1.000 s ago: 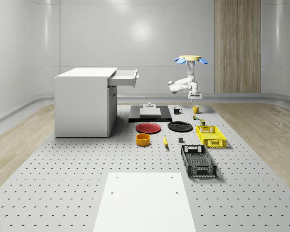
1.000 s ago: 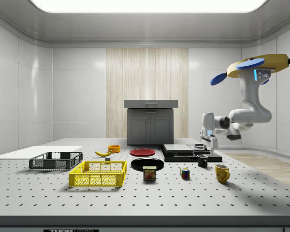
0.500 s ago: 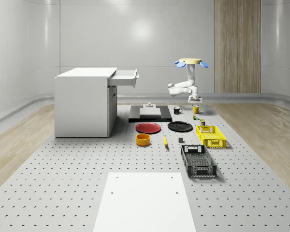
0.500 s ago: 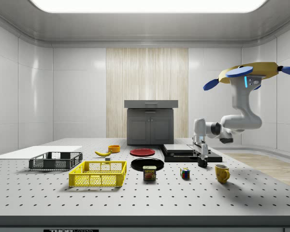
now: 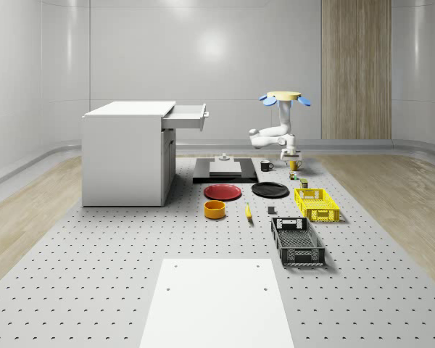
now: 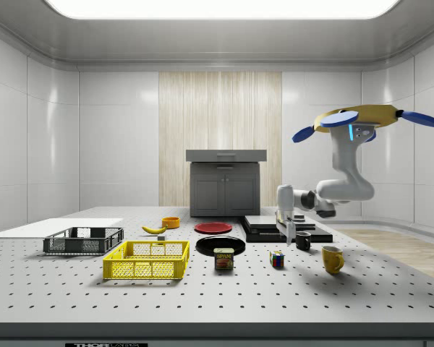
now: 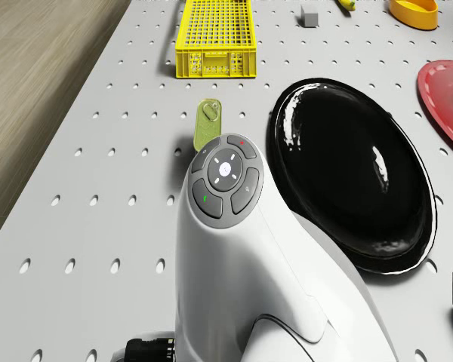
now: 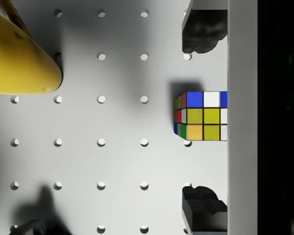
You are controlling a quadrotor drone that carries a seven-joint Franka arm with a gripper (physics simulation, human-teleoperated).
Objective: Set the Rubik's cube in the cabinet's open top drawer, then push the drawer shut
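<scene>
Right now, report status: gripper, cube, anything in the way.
Drone hovering over table. Gripper open, above Rubik's cube, not touching. Yellow mug and black mug close by. Top drawer open.

You could read one brand clearly: "SPAM" stood in yellow letters on the blue label of the meat tin (image 6: 223, 259), which sat on the tabletop (image 6: 217, 296) between the yellow basket and the Rubik's cube in the side view. Along the tabletop's front edge, at the bottom of that same view, a small black nameplate (image 6: 95, 345) carried lettering that looked like "THORLABS", though it was cut off and you could not be sure of it.
</scene>
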